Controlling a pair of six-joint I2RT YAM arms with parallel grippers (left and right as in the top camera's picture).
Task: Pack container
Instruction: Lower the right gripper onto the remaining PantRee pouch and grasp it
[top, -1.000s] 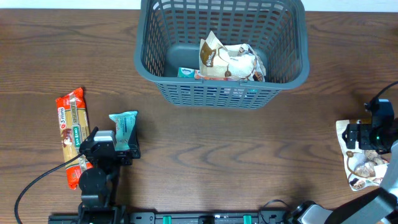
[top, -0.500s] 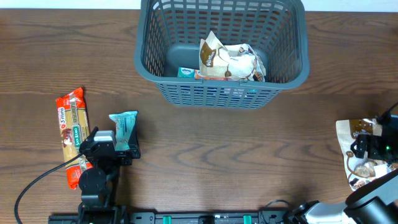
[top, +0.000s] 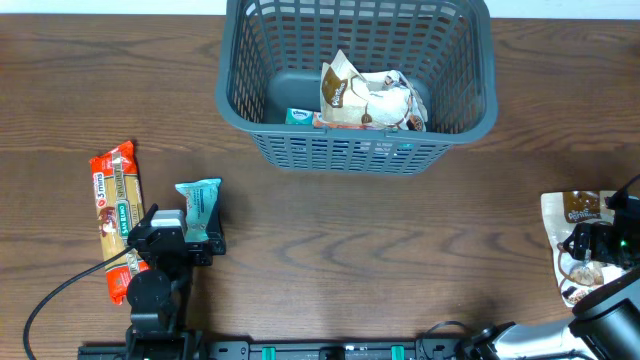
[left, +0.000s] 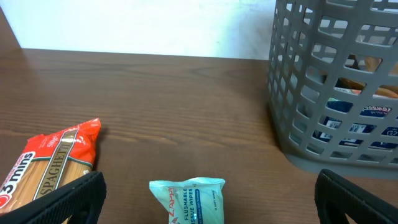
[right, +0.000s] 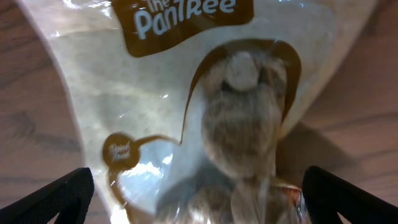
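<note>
**Worktop** (top: 350, 250): dark wood grain. It carries one basket and three loose packets.

**Container** (top: 350, 150): large grey lattice basket at the middle of the far edge, upright. Part filled: a brown-and-white snack bag (top: 365, 98) lies on its floor, with a small green-edged pack (top: 298, 117) beside it. Judged under half done, since three packets remain outside.

**Left to pack, largest first:**
- Pantree snack bag (top: 572, 235), flat at the right edge, well apart from the container.
- Spaghetti packet (top: 118, 210), red and orange, lying lengthwise near the left edge.
- Wipes pack (top: 198, 205), teal, just beside the spaghetti packet on its inner side.

**Right end effector** (right: 196, 177): fingers spread wide over the Pantree snack bag, clamped on nothing. This bag is judged the next item to go in.

**Left end effector** (left: 208, 186): fingers spread wide, empty, held well above the worktop near the wipes pack, facing the container.

**Hidden or unclear:**
- The container's far rim is cut off by the top of the overhead view.
- The right arm is largely out of view at the worktop's near right corner and covers part of the Pantree snack bag.
- The near end of the spaghetti packet lies under the left arm.
- Blue print shows through the lattice in the left wrist view; I cannot tell what item it belongs to.
- Whether the right fingers touch the bag cannot be told.
</note>
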